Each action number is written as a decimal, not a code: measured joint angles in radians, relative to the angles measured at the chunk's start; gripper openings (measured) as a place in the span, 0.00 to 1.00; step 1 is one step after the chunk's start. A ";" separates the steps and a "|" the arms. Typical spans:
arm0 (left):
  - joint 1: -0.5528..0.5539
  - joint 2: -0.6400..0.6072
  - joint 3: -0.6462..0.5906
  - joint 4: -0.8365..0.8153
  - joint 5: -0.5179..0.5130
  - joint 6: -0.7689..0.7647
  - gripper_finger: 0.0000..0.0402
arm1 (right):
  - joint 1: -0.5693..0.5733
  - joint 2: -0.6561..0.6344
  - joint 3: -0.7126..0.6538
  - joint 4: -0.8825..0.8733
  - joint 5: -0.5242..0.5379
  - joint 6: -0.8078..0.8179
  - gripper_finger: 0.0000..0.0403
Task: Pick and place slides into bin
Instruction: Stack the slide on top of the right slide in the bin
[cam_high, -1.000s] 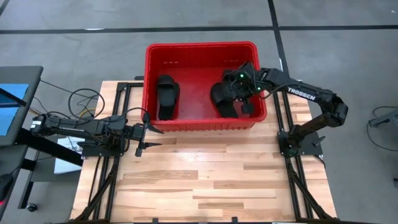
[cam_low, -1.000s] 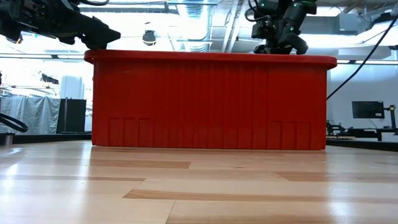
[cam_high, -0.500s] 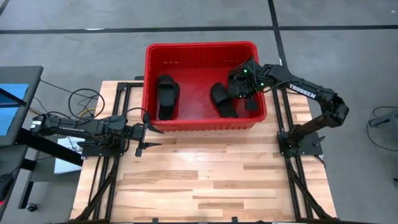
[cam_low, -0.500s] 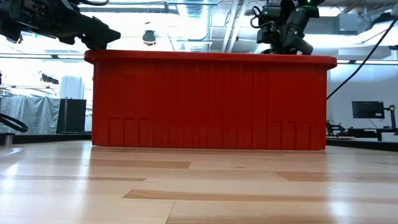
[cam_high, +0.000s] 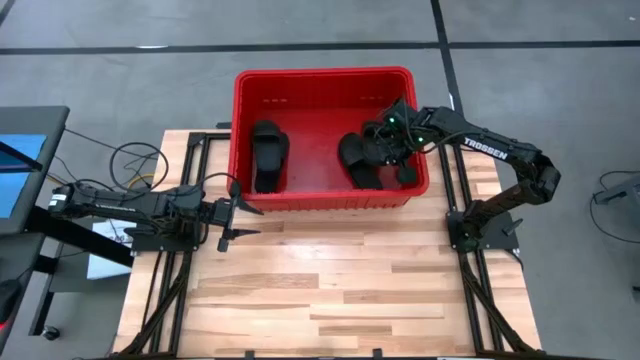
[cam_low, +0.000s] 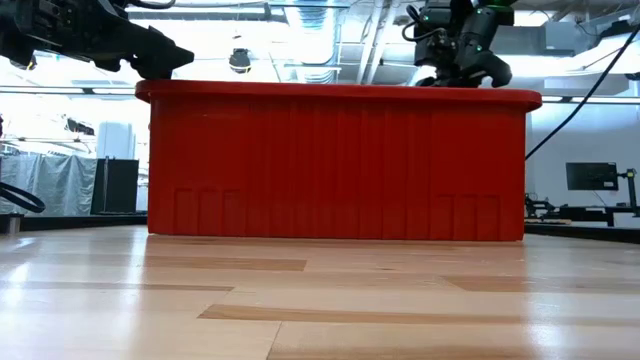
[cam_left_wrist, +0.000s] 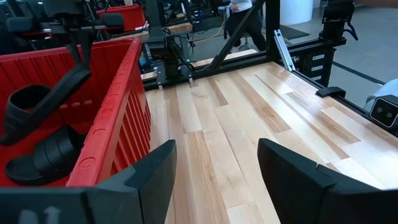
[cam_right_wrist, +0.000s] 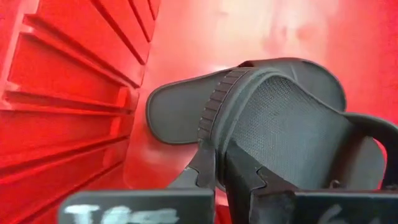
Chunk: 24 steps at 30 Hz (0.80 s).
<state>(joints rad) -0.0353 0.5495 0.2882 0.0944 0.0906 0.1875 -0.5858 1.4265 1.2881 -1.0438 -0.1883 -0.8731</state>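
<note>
Two slides showed on the floor of the bin (cam_high: 322, 76) in the high view: one (cam_high: 268, 155) at nine o'clock, one (cam_high: 358, 160) toward three, with the right gripper (cam_high: 393, 152) now sunk lower over the latter than half a second before. From table height, that gripper (cam_low: 462, 62) hung just above the rim at one o'clock. Beside the bin's near wall, the left gripper (cam_left_wrist: 216, 165) waited with fingers spread. At the right wrist, the fingers were clenched on a slide's strap (cam_right_wrist: 280, 118), so release seemed close.

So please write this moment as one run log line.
right claw: shut on matte black slide sandal, inside large red plastic bin | left claw: open, waiting over table
</note>
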 joint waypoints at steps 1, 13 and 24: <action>0.000 0.000 0.000 0.000 0.000 0.000 0.54 | 0.000 0.000 0.000 -0.002 0.001 0.000 0.00; 0.000 0.000 0.000 0.000 0.000 0.000 0.54 | -0.006 0.001 0.000 -0.021 -0.011 0.006 0.00; 0.000 0.000 0.000 0.000 0.000 0.000 0.54 | -0.006 0.001 0.000 -0.018 -0.024 0.008 0.00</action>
<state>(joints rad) -0.0349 0.5495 0.2882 0.0944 0.0902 0.1875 -0.5915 1.4277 1.2881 -1.0619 -0.2119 -0.8650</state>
